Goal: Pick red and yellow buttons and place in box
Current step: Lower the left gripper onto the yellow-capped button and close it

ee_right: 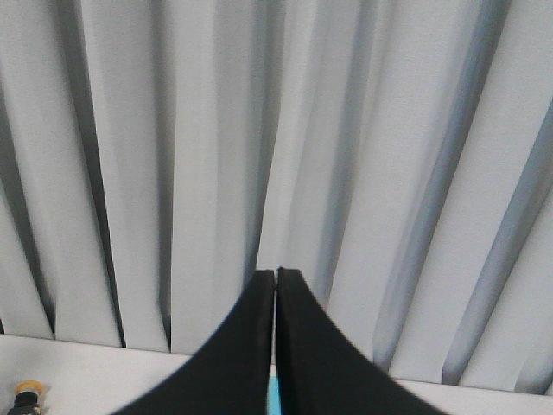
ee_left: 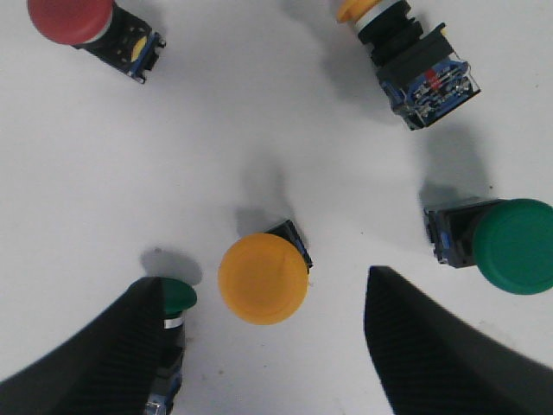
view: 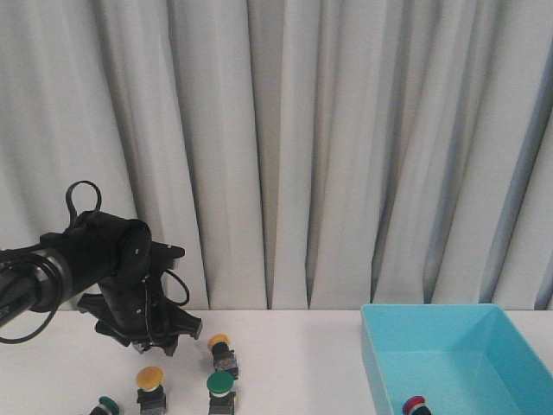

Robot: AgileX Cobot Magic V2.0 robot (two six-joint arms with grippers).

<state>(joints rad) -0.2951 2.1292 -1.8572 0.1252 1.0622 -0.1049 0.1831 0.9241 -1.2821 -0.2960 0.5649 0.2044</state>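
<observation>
Fingers of the left gripper are standing wide, bracketing the upright yellow button directly below; the box is sitting far right, nearer the closed, idle right gripper.

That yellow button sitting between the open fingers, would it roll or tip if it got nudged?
Probably tips: the yellow button has a wide cap over a narrower black body. Lying down, its round cap might roll in an arc. It looks like rigid plastic, so the left gripper likely would not squash it.
</observation>
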